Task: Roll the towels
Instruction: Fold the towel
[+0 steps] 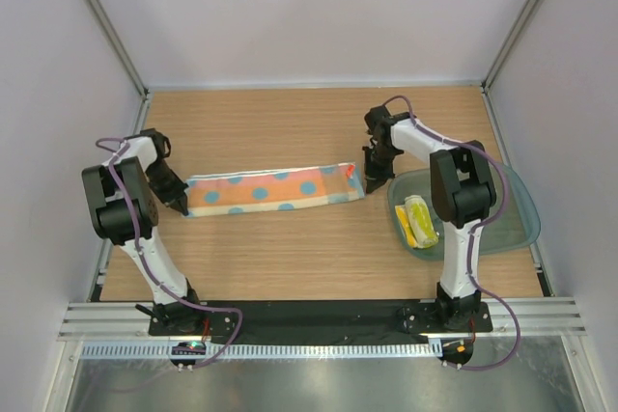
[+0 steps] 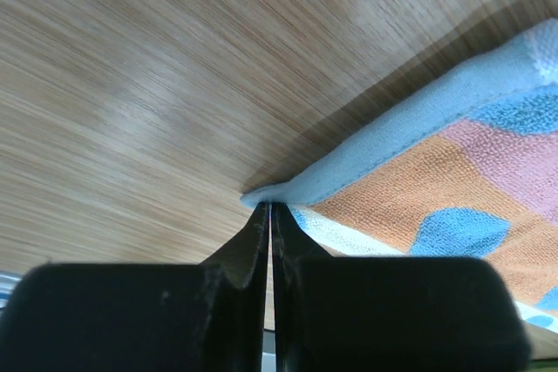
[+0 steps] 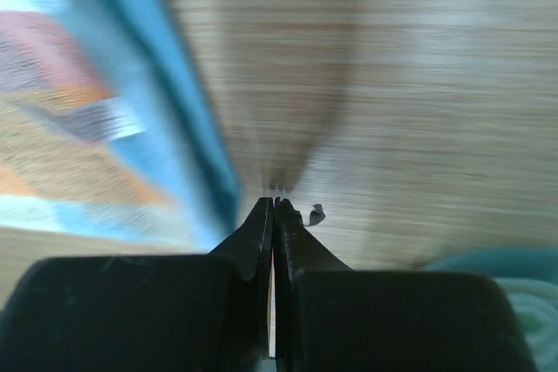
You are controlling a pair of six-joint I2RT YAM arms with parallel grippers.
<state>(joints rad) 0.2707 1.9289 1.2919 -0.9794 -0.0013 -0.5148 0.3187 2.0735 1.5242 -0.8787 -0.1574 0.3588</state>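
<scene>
Nearest me, on the right side of the bench [image 1: 290, 262], I see the clear bluish tub [image 1: 517, 229] beside the right arm. The yellow towel [image 1: 420, 222] lies inside it toward its left wall, drawn up into a compact bundle. The right arm's upper link crosses in front of the tub and hides part of it.

A little farther out, across the middle of the bench, the blue towel [image 1: 270, 190] lies flat as a long narrow strip running left to right. Its orange and pink band with blue spots faces up.

At the strip's left end sits my left end effector [image 1: 182, 206]. On the left wrist camera its fingers are pressed together with only a hairline between them, and their tips meet the light blue hemmed corner of the towel. I cannot tell whether any cloth is actually caught between them.

At the strip's right end, just off the cloth, my right end effector [image 1: 373, 183] points down at the bench between the towel and the tub's far left corner. The right wrist picture is blurred, but it shows the fingers closed together over bare wood with the towel's blue edge just to the left. There is a small dark scrap beside the tips that I cannot identify.
</scene>
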